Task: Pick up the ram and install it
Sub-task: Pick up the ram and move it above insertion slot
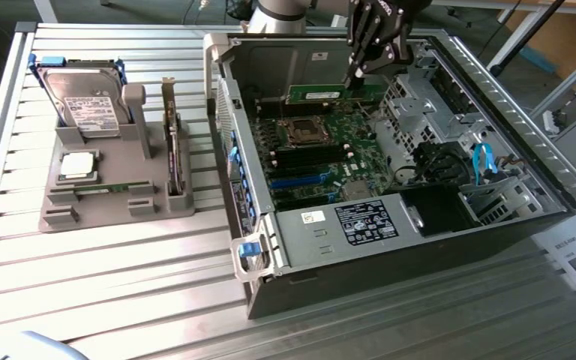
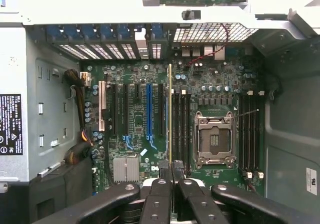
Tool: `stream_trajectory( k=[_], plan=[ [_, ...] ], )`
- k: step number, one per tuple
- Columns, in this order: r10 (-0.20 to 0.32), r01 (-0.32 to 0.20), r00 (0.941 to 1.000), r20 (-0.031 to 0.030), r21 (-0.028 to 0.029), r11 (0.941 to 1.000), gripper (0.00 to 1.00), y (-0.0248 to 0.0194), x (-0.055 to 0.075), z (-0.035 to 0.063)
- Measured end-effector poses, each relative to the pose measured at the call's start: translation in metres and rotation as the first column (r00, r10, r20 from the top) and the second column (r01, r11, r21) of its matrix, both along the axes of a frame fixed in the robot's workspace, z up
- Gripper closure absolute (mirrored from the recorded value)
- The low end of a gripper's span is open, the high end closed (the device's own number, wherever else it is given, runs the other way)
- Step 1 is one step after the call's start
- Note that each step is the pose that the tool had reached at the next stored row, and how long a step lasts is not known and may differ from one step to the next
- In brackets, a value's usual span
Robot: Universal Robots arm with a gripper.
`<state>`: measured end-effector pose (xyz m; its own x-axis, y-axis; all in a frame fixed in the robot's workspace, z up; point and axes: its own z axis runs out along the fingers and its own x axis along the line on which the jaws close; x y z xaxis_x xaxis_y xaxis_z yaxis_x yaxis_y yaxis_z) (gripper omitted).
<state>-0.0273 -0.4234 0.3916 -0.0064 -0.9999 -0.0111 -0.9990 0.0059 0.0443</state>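
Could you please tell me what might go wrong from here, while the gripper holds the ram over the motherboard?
1. The gripper holds the ram by its upper edge above the board. If the stick sits slightly tilted, it could meet a slot crooked and jam.
2. In the wrist view the stick runs beside the memory slots, near the open processor socket. A stray descent might strike the socket's exposed contacts.

motherboard (image 1: 318, 172) open from above, case wall (image 1: 283, 64) at far edge, metal cage (image 1: 503, 199) and blue cable (image 1: 483, 161) alongside
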Motion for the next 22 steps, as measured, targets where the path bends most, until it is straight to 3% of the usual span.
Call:
stream_trajectory(
  k=[14,22],
  plan=[
    [0.0,0.0,1.0,0.0007,0.0001,1.0,0.89,0.0,0.0,-0.0146],
    [0.0,0.0,1.0,0.0006,0.0001,1.0,0.89,-0.0001,0.001,-0.015]
  ],
)
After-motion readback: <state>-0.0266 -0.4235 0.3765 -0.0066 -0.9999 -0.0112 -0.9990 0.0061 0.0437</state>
